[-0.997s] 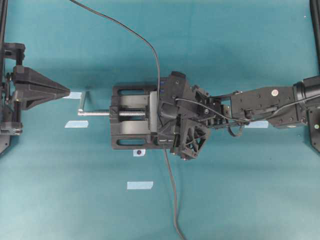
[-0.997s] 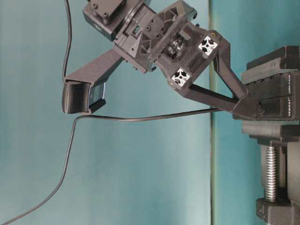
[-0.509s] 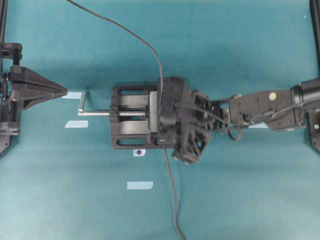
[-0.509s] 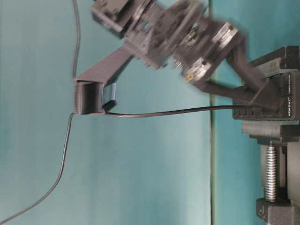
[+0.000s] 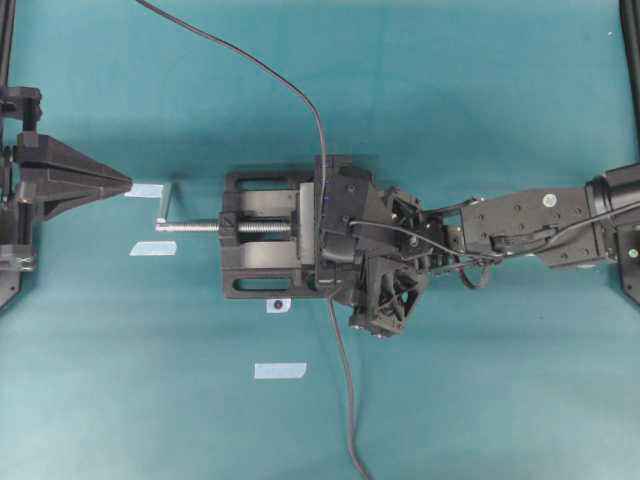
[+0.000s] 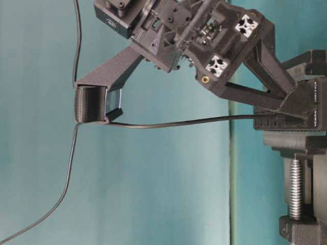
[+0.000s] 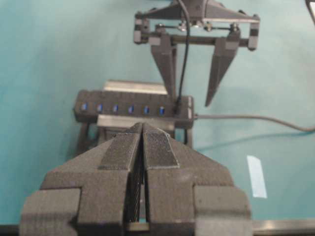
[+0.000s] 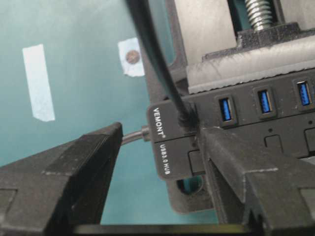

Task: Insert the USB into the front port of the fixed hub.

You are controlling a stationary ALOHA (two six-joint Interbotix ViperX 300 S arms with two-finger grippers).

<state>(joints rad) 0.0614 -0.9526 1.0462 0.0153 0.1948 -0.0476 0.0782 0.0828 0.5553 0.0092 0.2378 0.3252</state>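
The fixed hub (image 8: 170, 147) is clamped in a black vise, its blue ports (image 7: 130, 108) in a row. It also shows in the overhead view (image 5: 325, 190). The USB (image 8: 186, 118) sits in the hub's end port. Its thin black cable (image 8: 150, 44) rises from it, and the plug also shows in the left wrist view (image 7: 177, 105). My right gripper (image 8: 160, 135) is open, with one finger past the hub's end and one on the hub; it shows too from the left wrist (image 7: 192, 102) and overhead (image 5: 332, 280). My left gripper (image 7: 142, 127) is shut and empty, far left (image 5: 125, 183).
The vise (image 5: 260, 270) has a silver screw (image 5: 190, 226) pointing left. The hub's thicker grey cable (image 5: 345, 380) runs toward the front edge. Several tape strips (image 5: 280, 370) lie on the teal table. The thin cable drapes over the right wrist camera (image 6: 92, 104).
My right gripper has opened at the hub. The cable end, held at the hub one second ago, now sits in the end port with the jaws apart.
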